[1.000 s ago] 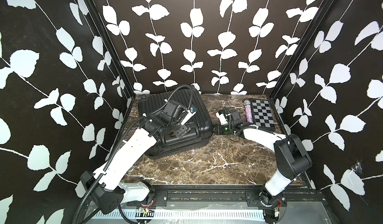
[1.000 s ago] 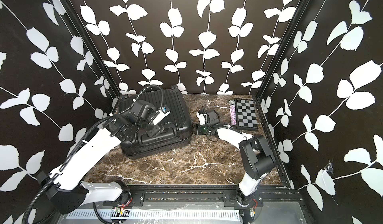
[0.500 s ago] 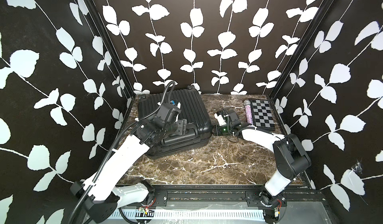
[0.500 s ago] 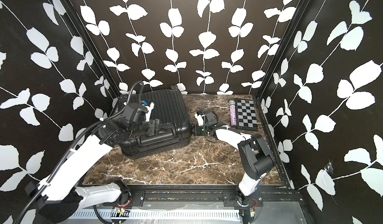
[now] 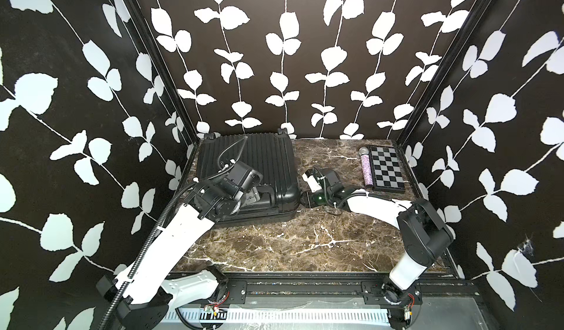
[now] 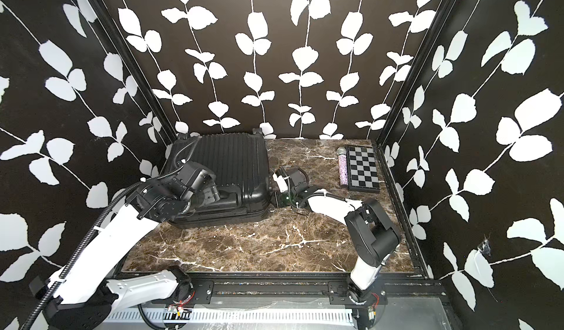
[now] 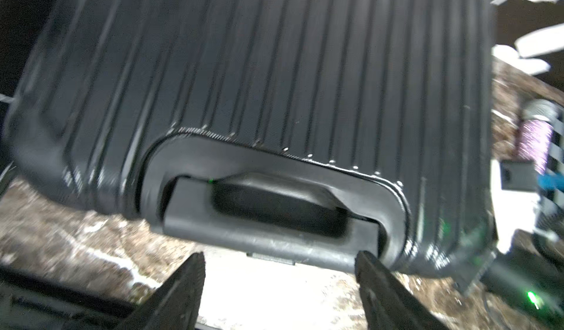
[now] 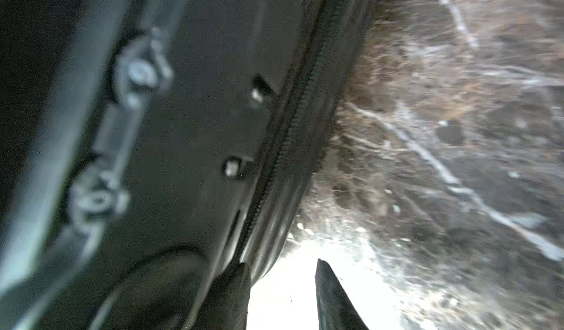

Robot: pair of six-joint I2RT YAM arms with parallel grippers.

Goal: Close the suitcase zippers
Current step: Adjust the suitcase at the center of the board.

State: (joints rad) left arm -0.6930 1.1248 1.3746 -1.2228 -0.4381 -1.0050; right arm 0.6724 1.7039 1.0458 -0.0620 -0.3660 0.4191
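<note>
One black suitcase [image 5: 262, 160] lies flat at the back left of the marble table [image 5: 290, 246], with one zipper track [image 8: 293, 130] visible along its rim. Of the two grippers, the left gripper [image 7: 280, 253] is spread wide just before the one front handle [image 7: 259, 237]. The right gripper [image 8: 281, 262] is parted and empty at the near right corner. One checkered box [image 5: 386, 169] and one glittery microphone [image 5: 365, 169] lie side by side at the back right.

Left pincer [image 7: 280, 253] agape; right pincer [image 8: 280, 262] narrowly parted.

We see black walls [image 5: 305, 53] printed with white leafy vines, enclosing a brown marble tabletop [image 5: 290, 243].
</note>
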